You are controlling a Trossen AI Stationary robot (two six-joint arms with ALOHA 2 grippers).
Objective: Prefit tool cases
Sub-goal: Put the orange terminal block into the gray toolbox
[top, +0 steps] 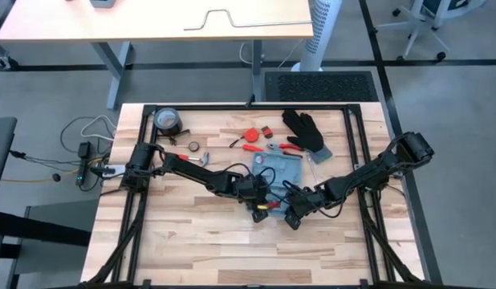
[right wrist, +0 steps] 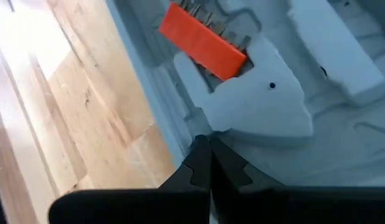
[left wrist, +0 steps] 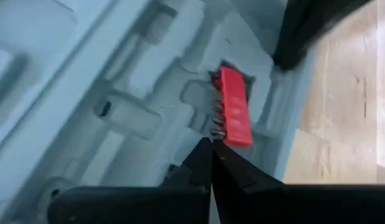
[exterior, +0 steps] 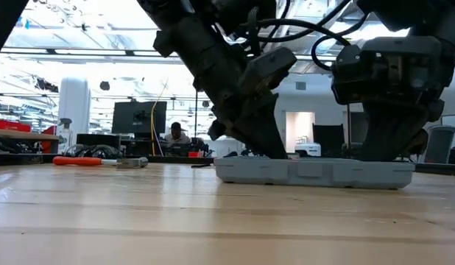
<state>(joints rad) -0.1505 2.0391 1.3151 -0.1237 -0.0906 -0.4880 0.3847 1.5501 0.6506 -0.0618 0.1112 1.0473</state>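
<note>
My left tool [left wrist: 211,146] and right tool [right wrist: 209,144] both hover over the near edge of the open case [top: 282,168] at mid-bench, each with fingers pressed together, holding nothing. A red bit holder [left wrist: 235,107] sits in a slot just beyond. Farther back lie a glove [top: 304,130] and tape roll [top: 167,120].

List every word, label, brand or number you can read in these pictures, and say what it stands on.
None can be read.
The tool case shows only bare moulded slots.
The red bit holder has no print that shows.
The monitor in the room behind is dark.
</note>
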